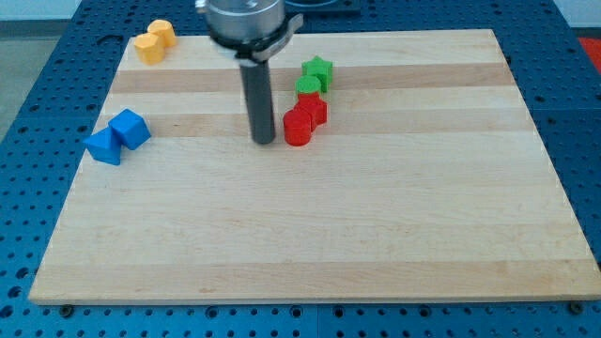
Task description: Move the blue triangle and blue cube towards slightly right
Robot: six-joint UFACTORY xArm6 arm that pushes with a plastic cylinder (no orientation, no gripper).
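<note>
Nothing of the push looks started yet, as I read it: the blue triangle (102, 146) and the blue cube (130, 128) sit touching each other near the view's left edge of the desk (310, 244), and my tip (264, 142) is nowhere near them. Taking the blue cube as my landmark, the triangle lies just beside it toward the view's lower left, and my tip stands well apart to the view's right of it, at about the same depth on the desk. There is no gripper on this arm, only the straight dark rod, so it holds nothing and there is nothing to open or close. The tip is just beside a red block (299, 128), on that block's left in the view, though I cannot tell whether they touch; a second red block (314, 110), a green block (308, 87) and a green star (318, 69) run on behind it, all far to the right of the cube. Two orange blocks (155, 41) sit above the cube, near the view's top. What remains, I judge, is the whole job: bring the tip round to the left side of the blue pair and shove them slightly rightward.
</note>
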